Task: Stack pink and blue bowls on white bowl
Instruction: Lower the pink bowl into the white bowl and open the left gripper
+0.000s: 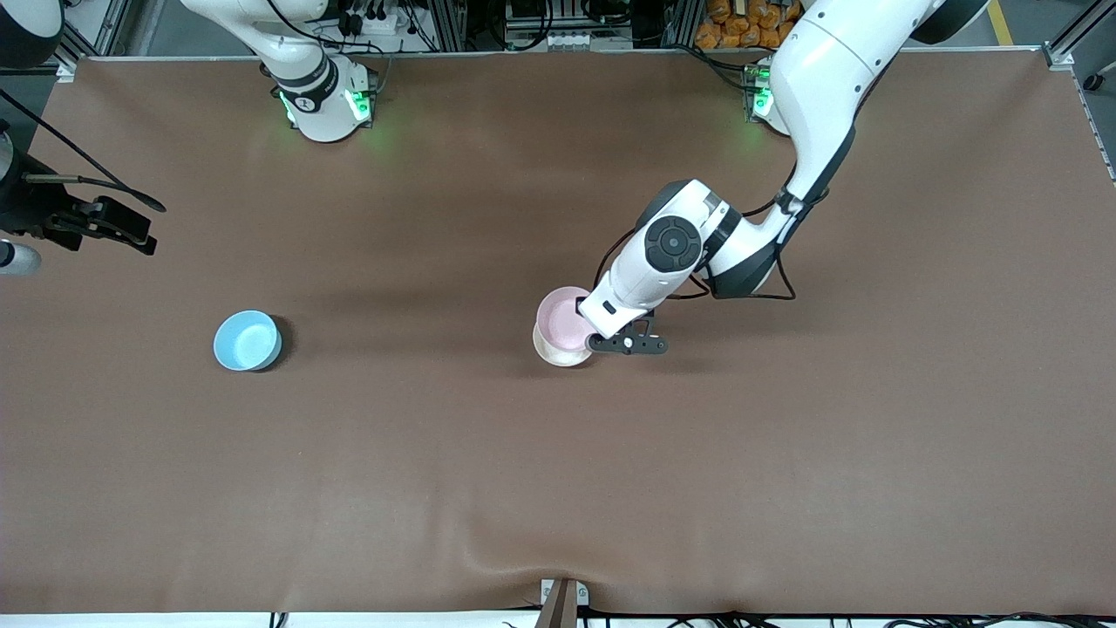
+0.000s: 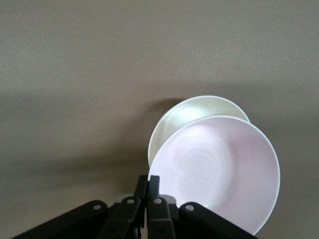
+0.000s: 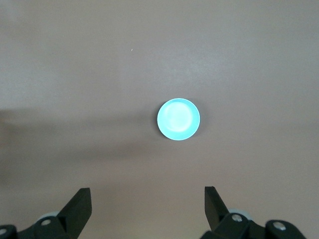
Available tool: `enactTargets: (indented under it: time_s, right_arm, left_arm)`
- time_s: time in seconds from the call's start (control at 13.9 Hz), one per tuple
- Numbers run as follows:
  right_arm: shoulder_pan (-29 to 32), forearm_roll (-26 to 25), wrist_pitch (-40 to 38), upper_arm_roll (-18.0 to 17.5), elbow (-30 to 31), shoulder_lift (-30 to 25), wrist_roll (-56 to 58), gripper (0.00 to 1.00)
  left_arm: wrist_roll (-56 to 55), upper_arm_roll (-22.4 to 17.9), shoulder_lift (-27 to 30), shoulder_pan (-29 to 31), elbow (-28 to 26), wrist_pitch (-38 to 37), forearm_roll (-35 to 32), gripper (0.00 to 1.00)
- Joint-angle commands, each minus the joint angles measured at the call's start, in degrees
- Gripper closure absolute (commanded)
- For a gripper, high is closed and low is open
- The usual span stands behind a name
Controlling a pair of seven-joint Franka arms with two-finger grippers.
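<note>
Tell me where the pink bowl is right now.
In the front view, the pink bowl is near the table's middle, pinched at its rim by the left gripper, over the white bowl and offset from it.

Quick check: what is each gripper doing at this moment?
Left gripper: shut on the pink bowl by its rim, over the white bowl.
Right gripper: open, holding nothing, high over the blue bowl.
</note>
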State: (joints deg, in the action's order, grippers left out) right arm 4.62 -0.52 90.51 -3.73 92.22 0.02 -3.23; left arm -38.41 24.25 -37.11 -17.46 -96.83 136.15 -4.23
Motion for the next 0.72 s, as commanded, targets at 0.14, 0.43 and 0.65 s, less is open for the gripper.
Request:
enactTargets:
  time_s: [0.14, 0.43, 0.65]
  right_arm:
    - [0.2, -0.2, 0.9, -0.2, 1.2, -1.1, -0.9, 0.0]
    - [0.2, -0.2, 1.7, -0.2, 1.3, -1.0, -0.9, 0.0]
    - [0.4, -0.2, 2.5, -0.2, 1.3, -0.7, -0.8, 0.0]
  left_arm:
    - [-1.6, -0.7, -2.2, -1.0, 1.6, 3.1, -1.8, 1.0]
    - [-1.6, -0.8, -2.5, -1.0, 1.7, 3.5, -1.9, 0.01]
    - [-1.1, -2.2, 1.2, 0.1, 2.0, 1.6, -4.2, 0.0]
